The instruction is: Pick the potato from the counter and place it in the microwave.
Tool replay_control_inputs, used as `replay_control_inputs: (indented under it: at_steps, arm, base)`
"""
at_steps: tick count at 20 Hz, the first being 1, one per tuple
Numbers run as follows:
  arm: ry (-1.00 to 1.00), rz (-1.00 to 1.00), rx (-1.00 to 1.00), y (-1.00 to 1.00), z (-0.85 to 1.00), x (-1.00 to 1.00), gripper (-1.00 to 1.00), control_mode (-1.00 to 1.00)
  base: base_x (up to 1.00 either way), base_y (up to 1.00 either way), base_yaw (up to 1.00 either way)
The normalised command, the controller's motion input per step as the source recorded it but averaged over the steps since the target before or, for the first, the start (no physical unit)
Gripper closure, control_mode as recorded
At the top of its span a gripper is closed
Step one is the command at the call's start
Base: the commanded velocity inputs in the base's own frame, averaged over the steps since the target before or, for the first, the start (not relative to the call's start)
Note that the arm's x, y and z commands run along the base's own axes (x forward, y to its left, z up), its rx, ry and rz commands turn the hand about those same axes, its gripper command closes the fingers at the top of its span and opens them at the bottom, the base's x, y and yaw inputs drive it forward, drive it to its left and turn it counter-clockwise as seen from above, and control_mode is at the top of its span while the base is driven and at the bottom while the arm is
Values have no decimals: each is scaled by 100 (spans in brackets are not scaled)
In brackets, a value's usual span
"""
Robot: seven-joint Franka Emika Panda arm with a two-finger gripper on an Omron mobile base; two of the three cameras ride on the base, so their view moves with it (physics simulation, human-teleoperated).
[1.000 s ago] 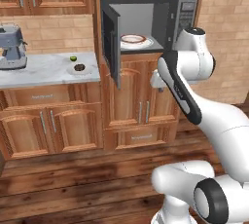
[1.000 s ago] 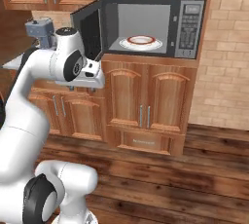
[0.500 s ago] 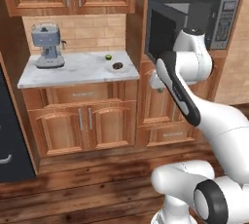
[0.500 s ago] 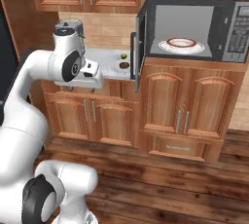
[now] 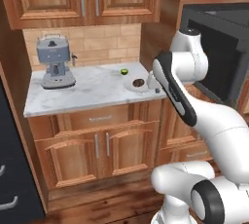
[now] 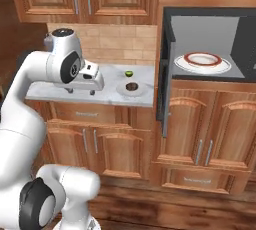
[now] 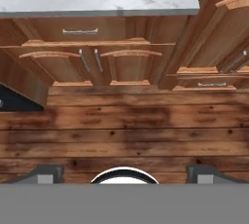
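- The potato (image 6: 131, 86) sat on a small white plate (image 6: 121, 91) on the counter (image 6: 50, 92).
- The microwave (image 6: 240, 44) stood open.
- The gripper (image 7: 124, 173) was spread wide, holding nothing.

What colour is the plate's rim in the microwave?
Red-brown ring on the white plate; clearest in the right base view.

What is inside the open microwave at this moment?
Inside the microwave a white plate with a red rim lies on the floor of the cavity. The plate looks empty. The potato is on a small plate on the counter.
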Motion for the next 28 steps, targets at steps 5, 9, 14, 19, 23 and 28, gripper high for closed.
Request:
replay_control_inputs:
  at_steps: [5, 9, 14, 19, 23, 28]
  arm:
    - [0, 0, 0, 0, 0, 0, -100, 100]
    - [0, 0, 0, 0, 0, 0, -100, 100]
    - [0, 0, 0, 0, 0, 0, -100, 100]
    - [0, 0, 0, 0, 0, 0, -100, 100]
    - [0, 0, 0, 0, 0, 0, -100, 100]
    - [3, -15, -3, 0, -52, 17, -100, -100]
  base:
    - [97, 14, -14]
    - [88, 12, -9]
    - [50, 18, -5]
    - [10, 0, 0]
    - [0, 0, 0]
    - [0, 0, 0]
